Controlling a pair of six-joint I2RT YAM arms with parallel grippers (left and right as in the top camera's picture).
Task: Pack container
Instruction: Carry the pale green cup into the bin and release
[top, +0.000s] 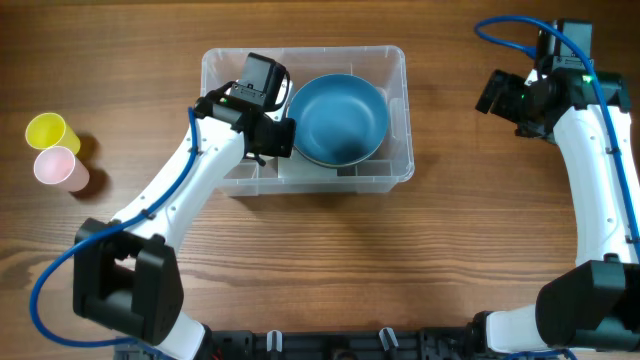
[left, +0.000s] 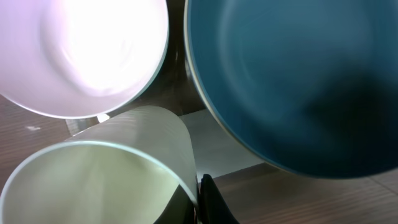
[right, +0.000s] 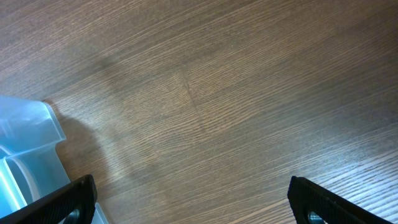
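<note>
My left arm (top: 190, 180) reaches into the container (top: 404, 130) at tabletop (top: 330, 260) centre-back, left fingers (left: 214, 205) clamped on a pale cup (left: 99, 180) beside the blue bowl (top: 340, 118). Right arm (top: 600, 170) sits far right, right fingers (right: 62, 202) spread wide, holding nothing, over wood.

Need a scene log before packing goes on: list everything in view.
container: 1, clear, middle of the table
blue bowl: 1, blue, in the container's right part
pale bowl: 1, whitish under glare, beside the blue bowl, seen only in the left wrist view
pale cup: 1, off-white, tilted, at the left gripper's fingers
yellow cup: 1, yellow, table's left side
pink cup: 1, pink, right beside the yellow cup
table: 1, brown wood
left gripper: 1, black, shut on the pale cup's wall, over the container's left part
right gripper: 1, black, open, over bare table right of the container
</note>
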